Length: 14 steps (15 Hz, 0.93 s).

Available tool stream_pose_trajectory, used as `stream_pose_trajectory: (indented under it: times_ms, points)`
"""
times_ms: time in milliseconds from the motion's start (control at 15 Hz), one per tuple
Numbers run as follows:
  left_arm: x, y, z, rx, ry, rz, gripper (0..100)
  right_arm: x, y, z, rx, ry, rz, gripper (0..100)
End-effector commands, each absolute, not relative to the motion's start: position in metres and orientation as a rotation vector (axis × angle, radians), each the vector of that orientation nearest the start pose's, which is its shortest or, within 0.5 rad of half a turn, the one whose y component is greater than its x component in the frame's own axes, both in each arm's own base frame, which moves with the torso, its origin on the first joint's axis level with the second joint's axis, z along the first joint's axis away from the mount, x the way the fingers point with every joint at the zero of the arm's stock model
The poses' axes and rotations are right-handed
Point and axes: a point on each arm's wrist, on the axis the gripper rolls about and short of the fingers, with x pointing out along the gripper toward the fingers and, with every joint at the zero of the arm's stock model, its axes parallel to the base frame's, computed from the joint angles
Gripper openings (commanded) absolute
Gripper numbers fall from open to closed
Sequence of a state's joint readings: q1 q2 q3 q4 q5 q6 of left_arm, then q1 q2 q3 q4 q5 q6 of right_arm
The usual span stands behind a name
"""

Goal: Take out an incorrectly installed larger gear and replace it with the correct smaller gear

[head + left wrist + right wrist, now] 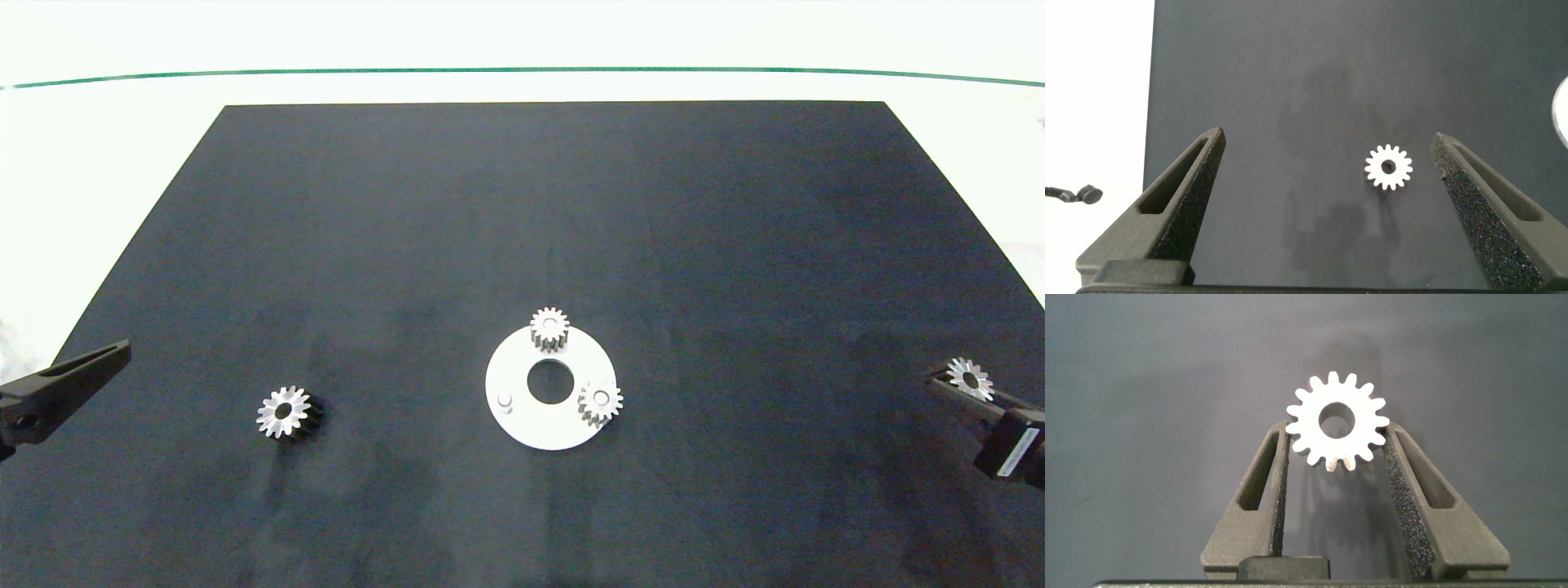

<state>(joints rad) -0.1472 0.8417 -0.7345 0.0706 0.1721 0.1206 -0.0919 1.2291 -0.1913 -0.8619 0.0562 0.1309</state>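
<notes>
Lying at 6 o'clock on the dark counter (522, 204), white disc (522, 425) is carrying two small gears (549, 327), one peg (504, 400) bare at its 8 o'clock. Smaller gear (970, 379) is sitting clamped in right hand (963, 390) at 4 o'clock. Larger gear (283, 412) is lying flat at 8 o'clock; stiff, slick metal, probably light, best pinched across the teeth. Left hand (1327, 175) is hovering wide over it.

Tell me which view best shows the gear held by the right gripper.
The right wrist view: the held gear faces the camera, teeth and centre hole plain, clamped in the right gripper. The head view shows it small at the right edge. The left wrist view shows only another gear.
</notes>
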Motion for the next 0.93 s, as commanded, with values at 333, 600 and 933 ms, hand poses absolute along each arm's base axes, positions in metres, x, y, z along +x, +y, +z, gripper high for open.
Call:
stream_pose_trajectory:
  times_ms: [333, 600, 933]
  points:
    - [0.046, -0.003, 0.251, 0.149, 0.175, 0.008, 100, 0.135, 0.024, 0.175, 0.043, 0.114, 0.221, 22]
    - [0.015, 0.001, 0.243, 0.147, 0.161, 0.006, 100, 0.137, 0.047, 0.186, 0.007, 0.132, 0.374, 22]
    - [-0.004, 0.005, 0.24, 0.138, 0.092, 0.01, 100, 0.145, 0.081, 0.202, -0.034, 0.163, 0.551, 22]
